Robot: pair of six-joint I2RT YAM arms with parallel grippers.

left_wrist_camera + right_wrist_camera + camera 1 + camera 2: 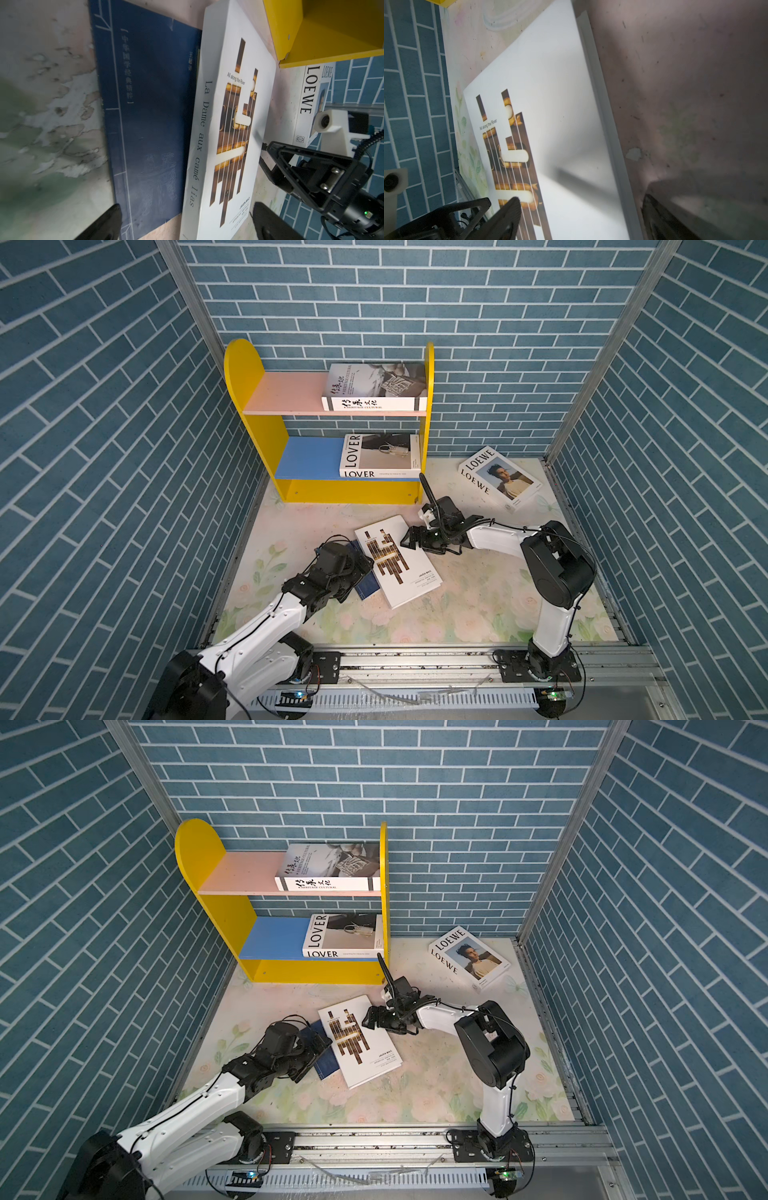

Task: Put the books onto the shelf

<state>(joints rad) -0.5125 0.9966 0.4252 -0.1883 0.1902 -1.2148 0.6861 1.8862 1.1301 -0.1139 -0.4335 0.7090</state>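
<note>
Left gripper (187, 205): fingers spread wide, low over the middle of the floral tabletop (457, 614), with the navy book (149, 114) and brown-bar book (397, 562) both between them; contact impossible to tell. Navy book flat, partly tucked under the brown-bar book's left edge. Right gripper (405, 540): also spread, astride the brown-bar book's right edge near its far corner. LOEWE book (498, 479) flat near the far right corner, well apart from both. On the shelf (245, 377), at the right ends: Heritage Cultural book (374, 385) on pink, LOVER book (380, 456) on blue.
</note>
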